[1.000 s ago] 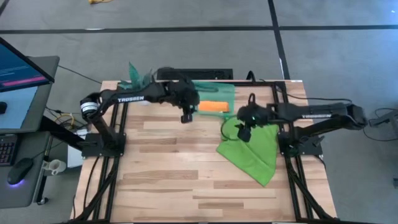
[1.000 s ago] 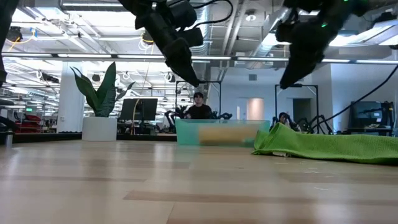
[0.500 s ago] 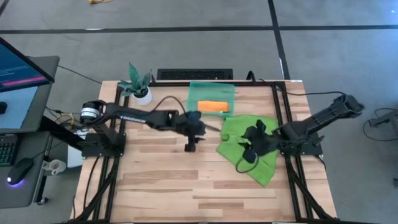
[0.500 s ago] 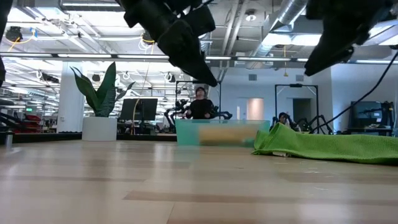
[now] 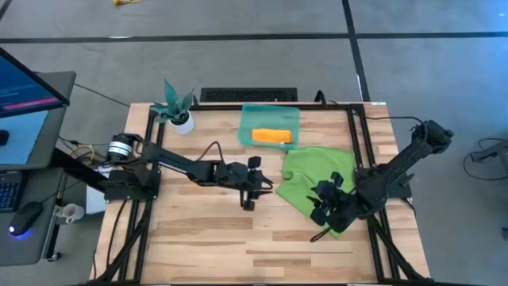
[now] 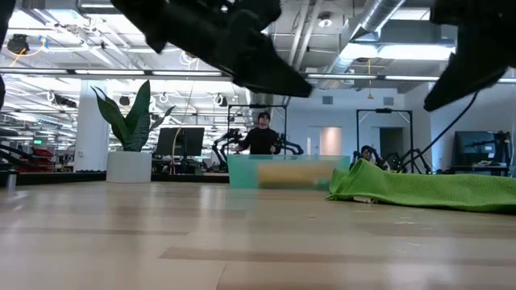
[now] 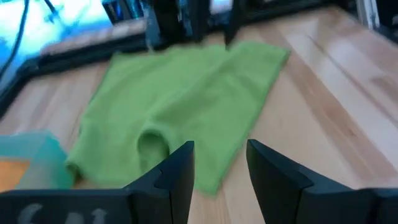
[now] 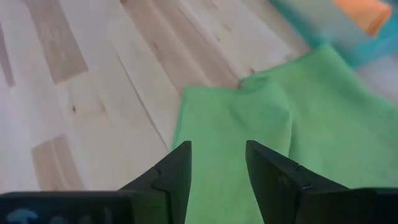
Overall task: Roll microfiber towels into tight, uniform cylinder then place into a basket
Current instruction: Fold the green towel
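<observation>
The bright green towel [image 5: 313, 179] lies spread and rumpled on the table's right half, also in the low view [image 6: 419, 188]. The orange towel [image 5: 272, 136] lies rolled inside the teal basket [image 5: 245, 119] at the far middle. My left gripper [image 5: 258, 189] is open and empty just left of the green towel [image 7: 180, 106]. My right gripper [image 5: 324, 206] is open and empty above the towel's near part [image 8: 267, 124].
A plant in a white pot [image 5: 176, 111] stands at the far left corner. Black frame rails run along both table sides [image 5: 363, 143]. Bare wooden tabletop lies toward the near edge [image 5: 238, 238]. A person [image 6: 262, 137] shows in the room behind.
My left gripper has gone from beside the basket toward the near edge and right, toward the green towel. My right gripper has gone toward the near edge along the green towel. The towels and basket have kept still.
</observation>
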`<state>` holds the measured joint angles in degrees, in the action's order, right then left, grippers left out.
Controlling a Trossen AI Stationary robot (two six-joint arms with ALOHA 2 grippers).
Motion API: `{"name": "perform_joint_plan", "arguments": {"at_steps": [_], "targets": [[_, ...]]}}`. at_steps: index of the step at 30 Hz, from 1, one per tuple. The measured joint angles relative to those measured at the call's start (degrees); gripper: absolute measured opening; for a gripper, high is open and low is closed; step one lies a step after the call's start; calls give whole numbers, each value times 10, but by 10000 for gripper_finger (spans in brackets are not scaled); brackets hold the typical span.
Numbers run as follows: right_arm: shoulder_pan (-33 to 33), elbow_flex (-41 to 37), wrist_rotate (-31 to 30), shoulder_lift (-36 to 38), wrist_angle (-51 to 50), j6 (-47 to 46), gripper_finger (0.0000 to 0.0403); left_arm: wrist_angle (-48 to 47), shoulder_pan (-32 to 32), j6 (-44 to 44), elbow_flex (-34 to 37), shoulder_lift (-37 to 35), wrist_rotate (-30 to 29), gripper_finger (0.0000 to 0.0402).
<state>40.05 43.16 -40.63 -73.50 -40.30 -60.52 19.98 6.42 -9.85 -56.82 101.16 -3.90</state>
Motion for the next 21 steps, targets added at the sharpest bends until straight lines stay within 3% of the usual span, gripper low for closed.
{"name": "perform_joint_plan", "arguments": {"at_steps": [7,14,17,21], "targets": [[20,0,-1,-60,-2,-48,170,49,0,-19,-47,103,0,139],[18,0,0,-63,-9,-61,173,51,-7,-17,-149,219,-5,139],[19,0,0,-63,-9,-61,173,26,-10,-14,-192,259,-38,139],[20,0,0,-64,-10,-61,173,-84,-11,5,-226,275,-60,139]]}}
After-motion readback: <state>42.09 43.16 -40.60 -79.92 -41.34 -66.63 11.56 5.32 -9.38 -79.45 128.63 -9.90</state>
